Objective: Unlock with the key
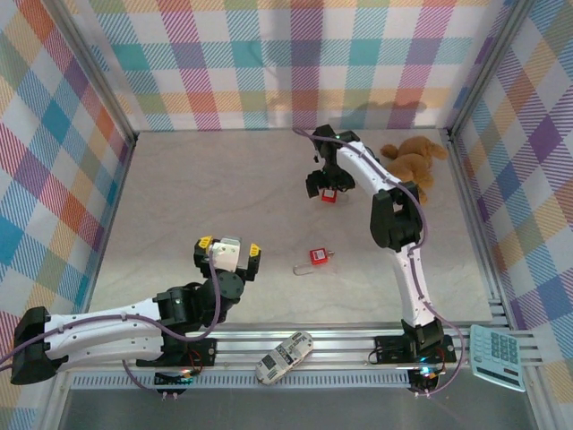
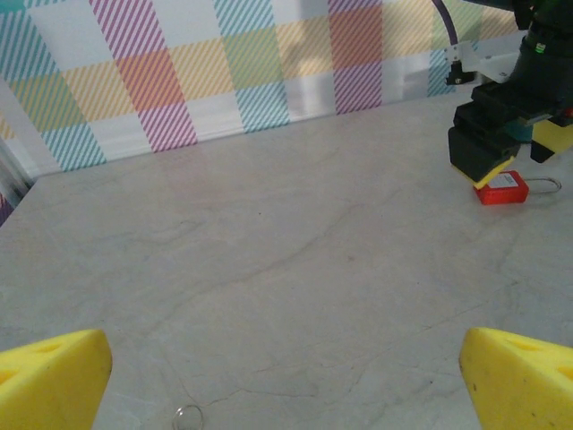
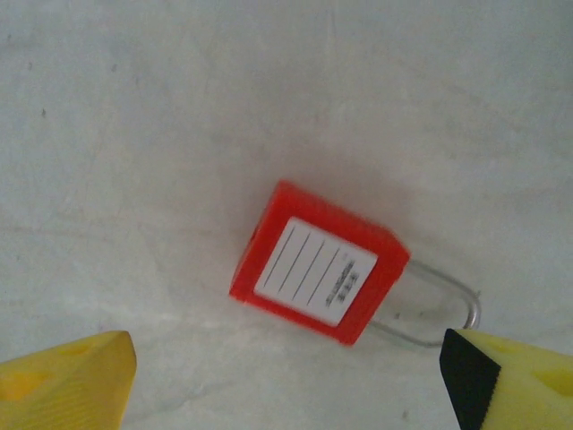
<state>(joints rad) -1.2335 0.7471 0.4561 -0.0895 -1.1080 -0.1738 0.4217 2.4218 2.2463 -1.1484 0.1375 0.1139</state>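
Observation:
A red padlock [image 3: 318,262] with a white lined label and a silver shackle [image 3: 443,309] lies flat on the pale table at the far middle [image 1: 329,195]. My right gripper [image 3: 286,385] hovers open just above it, its yellow fingers [image 3: 63,376] either side of the lock without touching; from the left wrist it [image 2: 510,148] hangs over the padlock [image 2: 501,188]. A second small red piece [image 1: 318,257] with a thin wire ring [image 1: 303,269] lies mid-table; I cannot tell whether it is the key. My left gripper [image 1: 230,244] stands open and empty to its left, its fingertips [image 2: 54,381] wide apart.
A brown plush toy [image 1: 414,159] lies at the far right by the wall. A white handset [image 1: 285,356] rests on the front rail and a calculator [image 1: 498,356] sits at the near right. Plaid walls close in three sides. A small clear ring [image 2: 188,417] lies near the left fingers.

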